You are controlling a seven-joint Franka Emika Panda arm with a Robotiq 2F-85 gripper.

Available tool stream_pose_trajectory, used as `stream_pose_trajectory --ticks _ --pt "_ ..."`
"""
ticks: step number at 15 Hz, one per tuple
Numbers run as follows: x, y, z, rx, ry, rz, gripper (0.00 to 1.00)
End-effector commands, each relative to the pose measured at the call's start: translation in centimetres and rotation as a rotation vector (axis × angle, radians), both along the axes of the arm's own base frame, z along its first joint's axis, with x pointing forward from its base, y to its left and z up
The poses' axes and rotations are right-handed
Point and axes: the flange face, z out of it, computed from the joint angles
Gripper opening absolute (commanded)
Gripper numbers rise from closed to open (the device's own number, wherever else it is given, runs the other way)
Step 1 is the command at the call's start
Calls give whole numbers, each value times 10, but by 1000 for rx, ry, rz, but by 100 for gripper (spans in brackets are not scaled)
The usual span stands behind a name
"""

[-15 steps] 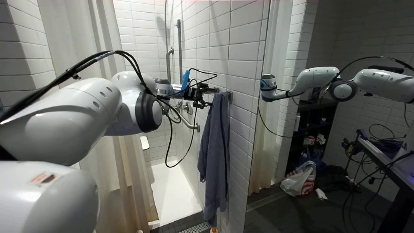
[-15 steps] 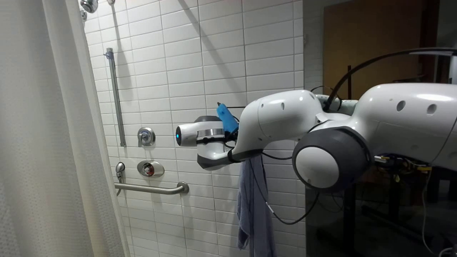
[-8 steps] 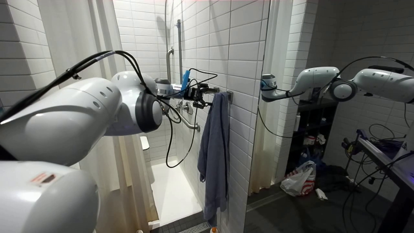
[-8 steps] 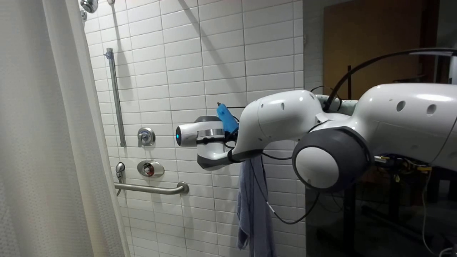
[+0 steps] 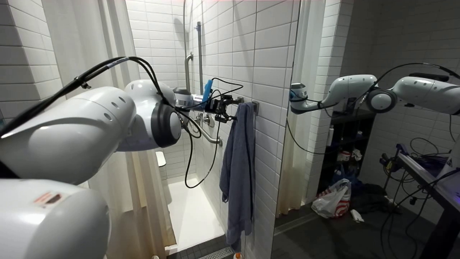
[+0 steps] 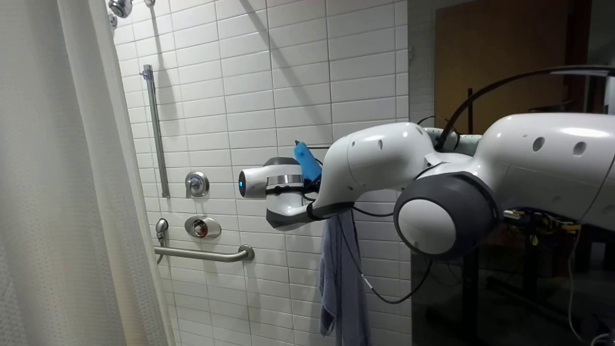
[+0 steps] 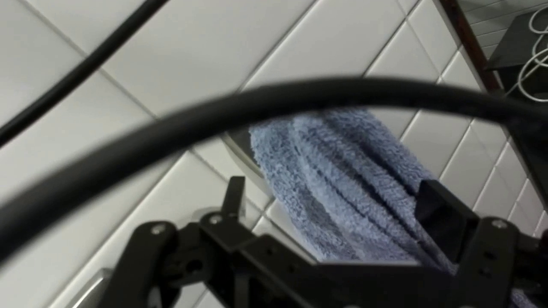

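We see the blue towel (image 5: pixel 239 162) hanging with its long axis vertical, its top just beside the wall bracket (image 5: pixel 256 107); near that bracket's height, the gripper (image 7: pixel 332 188) faces the towel, fingers spread wide with nothing gripped.

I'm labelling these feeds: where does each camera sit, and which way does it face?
Wrist view: sits behind the open fingers, facing the blue towel and tiled wall close up; a black cable also shows.
An exterior view: beside the arm, looking along it toward the shower floor and blue towel; arm and fingers show, and a mirror repeats the arm.
An exterior view: across the arm from the tiled wall, facing it, shower curtain at picture left; arm shows, fingers hidden.
Both exterior views share arm, blue towel and tiled wall.
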Motion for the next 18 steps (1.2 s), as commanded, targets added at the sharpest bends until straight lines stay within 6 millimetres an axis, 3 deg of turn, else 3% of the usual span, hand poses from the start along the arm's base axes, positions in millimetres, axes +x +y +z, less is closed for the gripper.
stream_pose_trajectory --ticks 1,6,7,8,18 --pt "0 -10 2 18 6 -24 100" --pt "3 -26 1 21 15 -45 100" --pt "3 -28 2 17 14 -50 83" --pt "2 -28 2 12 12 -54 73" --pt "4 -19 6 -17 -1 -21 3"
